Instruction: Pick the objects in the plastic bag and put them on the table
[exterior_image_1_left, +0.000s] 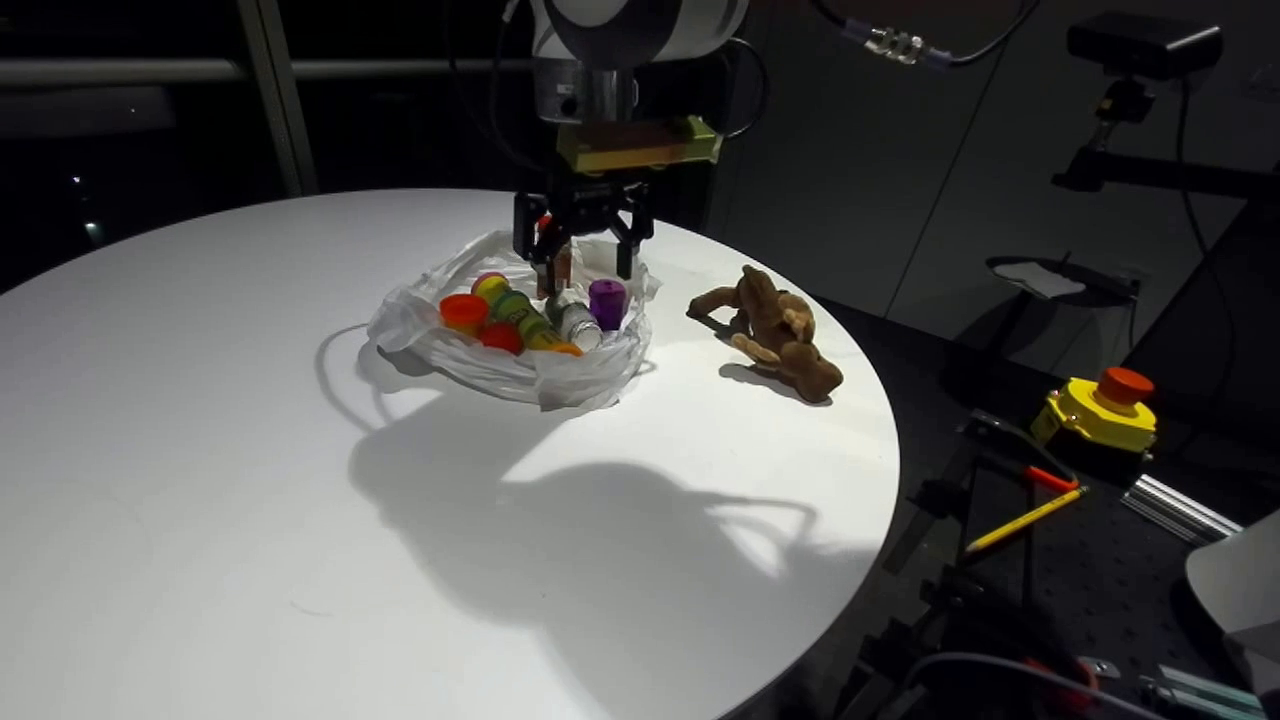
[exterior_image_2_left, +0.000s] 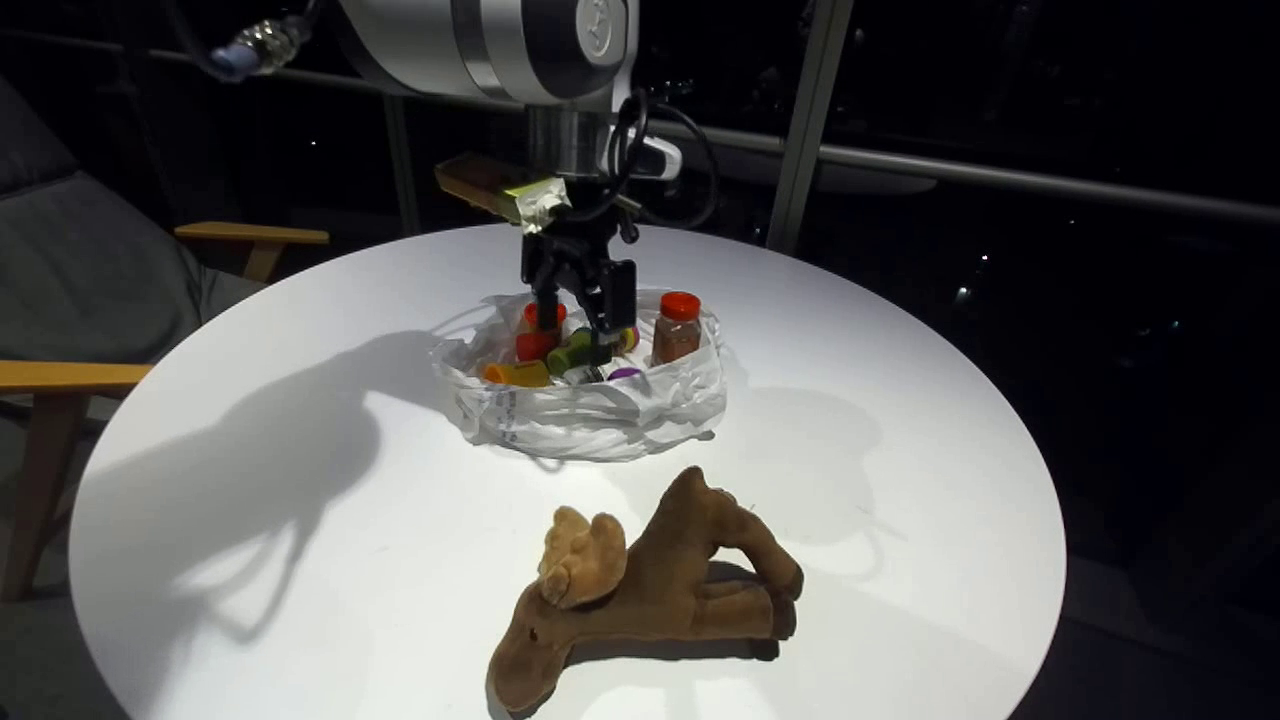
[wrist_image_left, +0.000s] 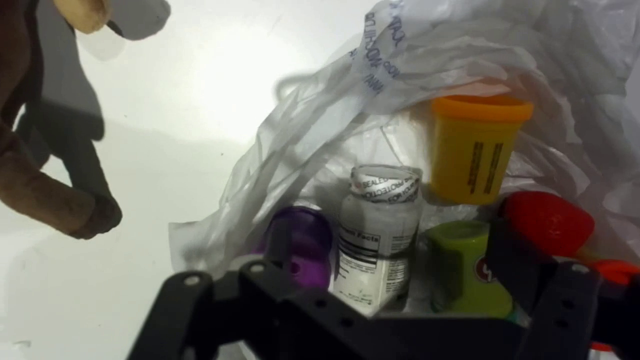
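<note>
- Done, as it looks: one item, the brown toy animal (exterior_image_2_left: 650, 600), lies on its side on the white table (exterior_image_2_left: 920, 480), in an exterior view on the near side of the plastic bag (exterior_image_2_left: 600, 425).
- Left in the bag: white bottle (wrist_image_left: 375, 250), purple container (exterior_image_1_left: 607, 303), yellow can (wrist_image_left: 470, 155), green can (wrist_image_left: 457, 290), red-lidded jar (exterior_image_2_left: 678, 335) and more (partly hidden, so no sure count).
- The gripper (exterior_image_1_left: 588, 271) is over the bag, jaws parted, grasping nothing; the white bottle shows between them.
- Probably an early stage; that bottle may be next.
</note>
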